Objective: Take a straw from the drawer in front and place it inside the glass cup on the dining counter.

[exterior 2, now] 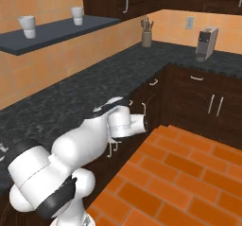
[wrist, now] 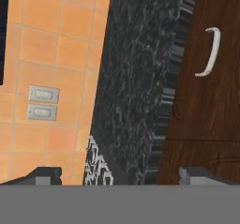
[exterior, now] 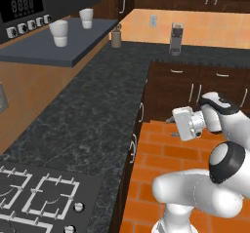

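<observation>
My gripper (wrist: 120, 176) is open, its two dark fingertips (wrist: 44, 176) standing wide apart with nothing between them. It points sideways at the dark-brown cabinet front under the black granite worktop. The drawer (wrist: 201, 106) is shut, and its small silver handle (wrist: 209, 52) lies ahead of the right fingertip. From the left base view the gripper (exterior: 172, 125) hangs over the brick floor, a short way off the cabinet face. In the right base view the gripper (exterior 2: 144, 121) is close to a drawer handle (exterior 2: 143, 108). The straw, the glass cup and the dining counter are out of view.
The black granite worktop (exterior: 97, 110) runs along the left and bends round the corner. A hob (exterior: 39, 193) sits at its near end. White cups (exterior: 59, 32) stand on a dark shelf, a utensil pot (exterior: 116, 36) and a coffee machine (exterior: 176, 38) at the back. The floor is orange brick (exterior: 166, 154).
</observation>
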